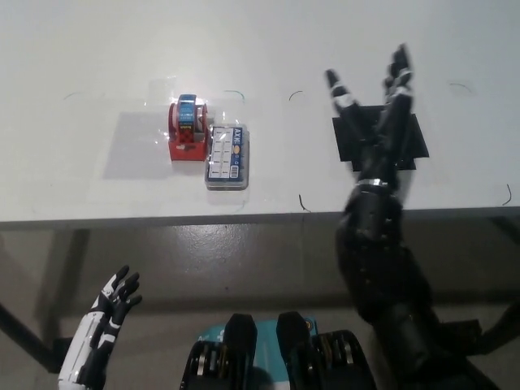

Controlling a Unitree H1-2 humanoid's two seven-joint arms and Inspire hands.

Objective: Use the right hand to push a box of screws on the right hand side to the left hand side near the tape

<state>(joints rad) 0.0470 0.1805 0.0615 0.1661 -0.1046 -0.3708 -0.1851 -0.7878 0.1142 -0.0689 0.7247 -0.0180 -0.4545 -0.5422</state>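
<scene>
The clear box of screws [227, 157] lies on the white table [97, 65], its left side touching the red tape dispenser [188, 130] with its blue-topped roll. My black right hand [379, 122] is open, fingers spread, raised over the black patch at the table's right, well clear of the box. The white left hand [107, 313] rests open below the table's front edge at the lower left.
A black cross-shaped patch [410, 138] marks the table at the right, partly hidden by my right hand. The table's front edge [162, 219] runs across the middle of the picture. Thin pen arcs dot the tabletop.
</scene>
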